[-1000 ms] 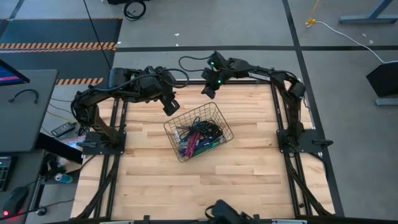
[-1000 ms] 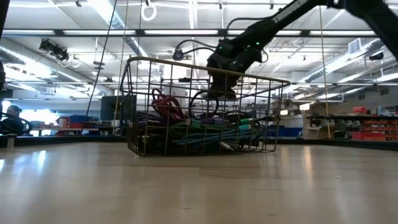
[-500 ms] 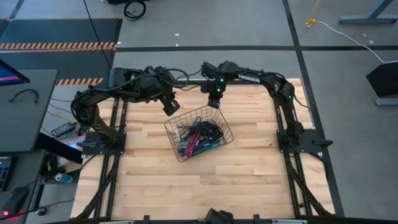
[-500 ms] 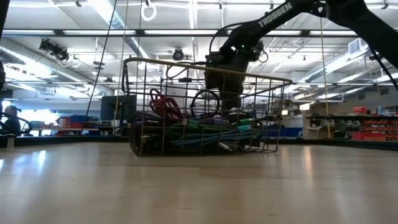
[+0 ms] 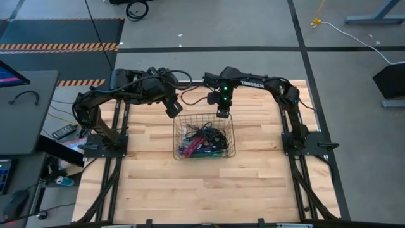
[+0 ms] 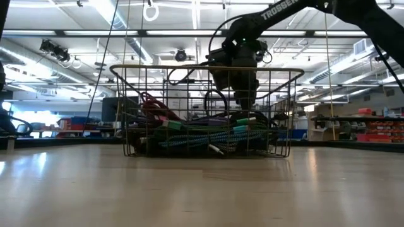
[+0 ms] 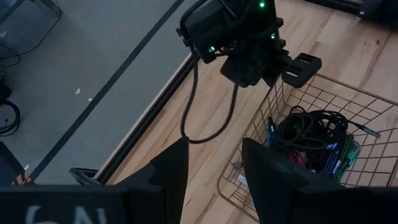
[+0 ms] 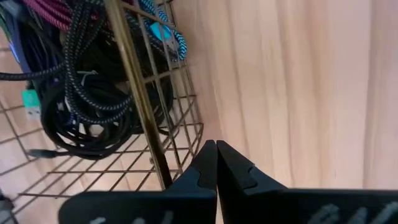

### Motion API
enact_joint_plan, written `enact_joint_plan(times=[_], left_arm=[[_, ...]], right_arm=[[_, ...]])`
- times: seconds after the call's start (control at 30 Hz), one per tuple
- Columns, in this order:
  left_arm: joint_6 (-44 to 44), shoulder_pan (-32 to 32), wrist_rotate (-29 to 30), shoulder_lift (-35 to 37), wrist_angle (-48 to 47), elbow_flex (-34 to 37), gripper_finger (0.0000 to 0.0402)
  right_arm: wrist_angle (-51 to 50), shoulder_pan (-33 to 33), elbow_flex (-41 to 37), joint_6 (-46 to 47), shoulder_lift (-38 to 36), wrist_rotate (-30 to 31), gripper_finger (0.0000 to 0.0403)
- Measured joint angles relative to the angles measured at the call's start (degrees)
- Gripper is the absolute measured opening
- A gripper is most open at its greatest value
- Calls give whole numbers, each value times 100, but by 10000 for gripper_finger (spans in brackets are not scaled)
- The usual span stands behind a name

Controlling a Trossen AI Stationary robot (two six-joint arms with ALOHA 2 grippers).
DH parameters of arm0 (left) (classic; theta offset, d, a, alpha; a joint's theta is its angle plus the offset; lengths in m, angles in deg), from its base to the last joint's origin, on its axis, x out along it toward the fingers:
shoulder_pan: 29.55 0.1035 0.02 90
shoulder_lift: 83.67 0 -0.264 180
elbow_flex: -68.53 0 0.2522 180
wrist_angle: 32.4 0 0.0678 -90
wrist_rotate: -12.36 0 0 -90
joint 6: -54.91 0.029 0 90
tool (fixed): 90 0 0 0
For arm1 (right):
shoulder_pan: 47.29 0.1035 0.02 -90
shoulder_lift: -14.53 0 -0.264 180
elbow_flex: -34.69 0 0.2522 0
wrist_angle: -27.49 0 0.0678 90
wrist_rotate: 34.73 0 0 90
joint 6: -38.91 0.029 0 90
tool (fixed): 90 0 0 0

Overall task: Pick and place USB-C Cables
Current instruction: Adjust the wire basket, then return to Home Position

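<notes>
A wire basket (image 5: 190, 117) stands on the wooden table, square to its edges. It holds the USB-C cables (image 5: 201, 140), a tangle of black, magenta, teal and green bundles (image 6: 202, 135). My right gripper (image 5: 223, 114) is shut and points steeply down, just outside the basket's far wall near its far right corner (image 8: 216, 152). My left gripper (image 5: 172, 111) hangs open above the table beyond the basket's far left corner, with nothing between its fingers (image 7: 214, 146). My right gripper has its shut fingers (image 8: 205, 163) against the outside of the basket's far wire wall (image 8: 186, 134), close to the far right corner. The fingers come from above, slanting down, and nothing is between them. The basket stands flat on the table.
Bare wood lies in front of the basket and on both sides. Black frame rails (image 5: 288, 114) and the arms' bases border the table left and right. A loose black cable (image 7: 205, 124) of the right arm hangs over the far edge.
My right gripper has gone toward the table's near edge and down, tipping to point more steeply down, and has stayed shut. The basket has turned about on the table: it stood slanted and now stands square to the edges. The cables have stayed inside.
</notes>
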Motion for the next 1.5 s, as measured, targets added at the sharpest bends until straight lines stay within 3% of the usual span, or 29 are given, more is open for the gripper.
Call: enact_joint_plan(times=[0.23,0.47,0.73,1.1,1.23,1.43,1.5], left_arm=[[-1,1,-1,0,-95,0,155],[-186,-6,-5,0,-181,0,155],[-231,-46,-14,0,-179,0,155],[441,-64,95,38,-179,2,153],[701,-88,103,149,-177,35,124],[820,-107,112,681,-172,582,18],[609,-107,111,985,-176,915,9]], right_arm=[[-1,136,-4,-2,-69,828,0],[4,2,-4,252,-789,1233,0],[-119,31,-4,861,-2630,2031,0],[17,100,-2,1785,-5290,2149,0],[31,219,-2,1910,-5957,2148,0],[37,338,-2,2015,-6636,2165,0],[38,339,-2,2016,-6823,2173,0]])
